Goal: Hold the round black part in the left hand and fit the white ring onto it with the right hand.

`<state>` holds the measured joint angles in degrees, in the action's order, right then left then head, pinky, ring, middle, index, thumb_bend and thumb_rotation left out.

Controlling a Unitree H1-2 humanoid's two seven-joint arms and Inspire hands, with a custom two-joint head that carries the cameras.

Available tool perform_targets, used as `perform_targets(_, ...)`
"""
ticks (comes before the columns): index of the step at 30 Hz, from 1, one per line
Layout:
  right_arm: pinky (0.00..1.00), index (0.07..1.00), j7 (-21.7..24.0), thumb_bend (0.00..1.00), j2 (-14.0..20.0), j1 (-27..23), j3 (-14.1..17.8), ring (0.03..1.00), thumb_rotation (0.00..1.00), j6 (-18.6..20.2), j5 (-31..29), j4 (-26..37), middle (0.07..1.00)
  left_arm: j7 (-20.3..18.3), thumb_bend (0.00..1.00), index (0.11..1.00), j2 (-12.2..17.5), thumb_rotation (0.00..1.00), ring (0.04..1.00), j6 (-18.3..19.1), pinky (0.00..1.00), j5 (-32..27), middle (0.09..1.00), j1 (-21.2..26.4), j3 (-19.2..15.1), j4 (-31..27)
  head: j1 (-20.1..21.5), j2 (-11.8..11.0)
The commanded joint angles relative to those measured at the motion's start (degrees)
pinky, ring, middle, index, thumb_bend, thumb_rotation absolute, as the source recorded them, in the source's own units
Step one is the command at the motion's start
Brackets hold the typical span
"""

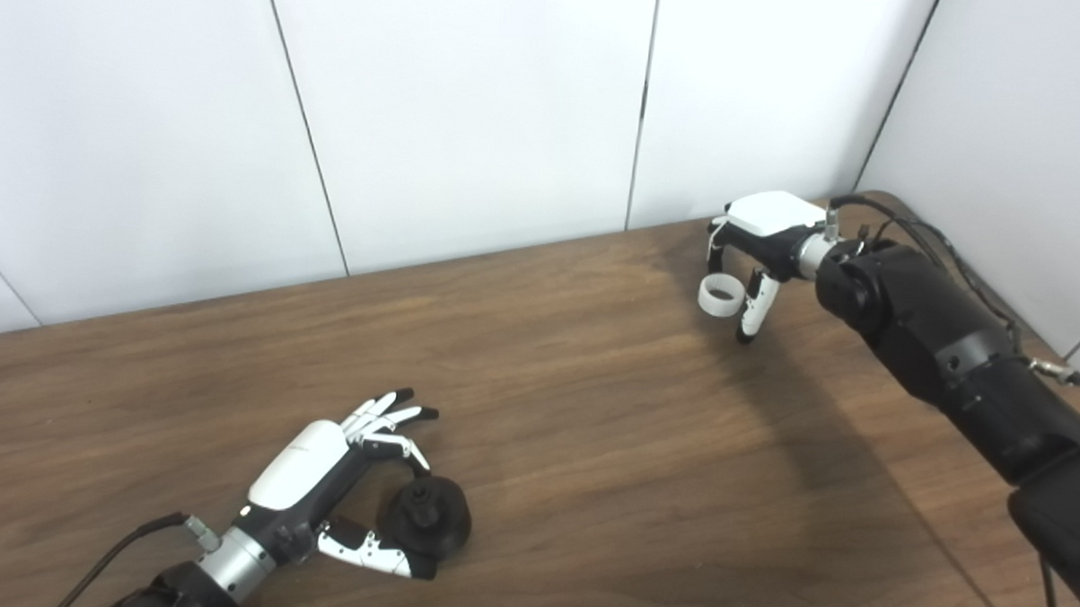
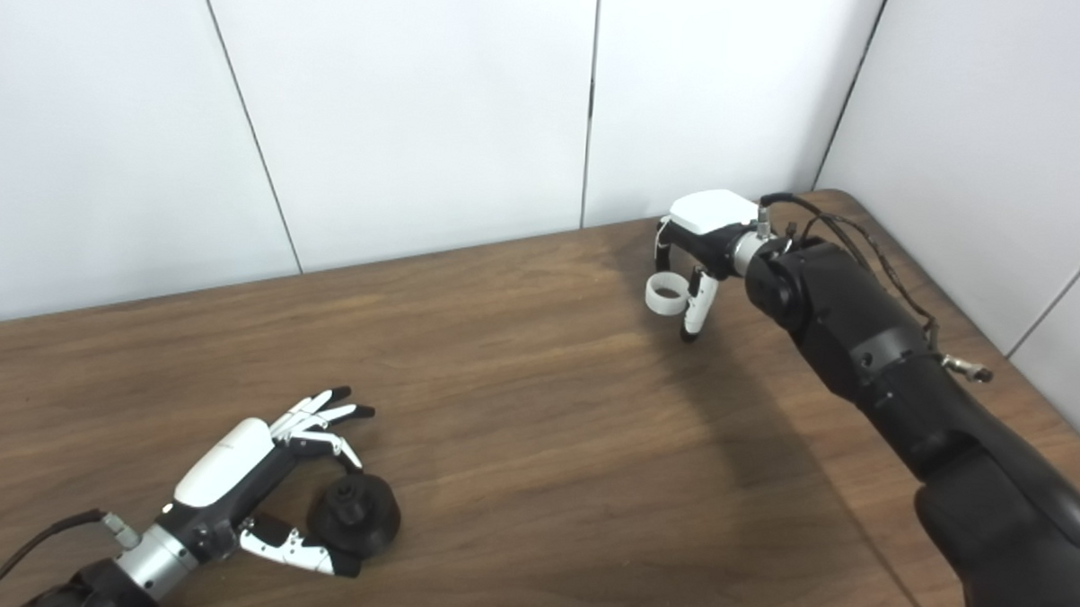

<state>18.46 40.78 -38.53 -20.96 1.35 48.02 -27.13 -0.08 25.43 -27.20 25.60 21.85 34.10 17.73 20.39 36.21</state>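
A round black part (image 1: 427,513) with a raised central hub sits at seven o'clock on the wood-grain counter (image 1: 589,449), pinched between thumb and one finger of the left robot hand (image 1: 336,476). At two o'clock, the right robot hand (image 1: 757,248) grips the smooth white ring (image 1: 720,294) above the counter, near white wall panels (image 1: 466,103).
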Motion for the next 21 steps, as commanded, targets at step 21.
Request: perform_targets(21, 1.00, 0.623, -2.2, 0.87, -1.1, -2.8, -1.0, 1.000, 0.21, -3.1, -0.4, -1.3, 0.908, -3.9, 0.52, 0.481, 0.1, 0.06, 1.000, 0.3, 1.00, 4.5, 0.896, -2.6, 0.7, -0.1, -0.6, 0.2)
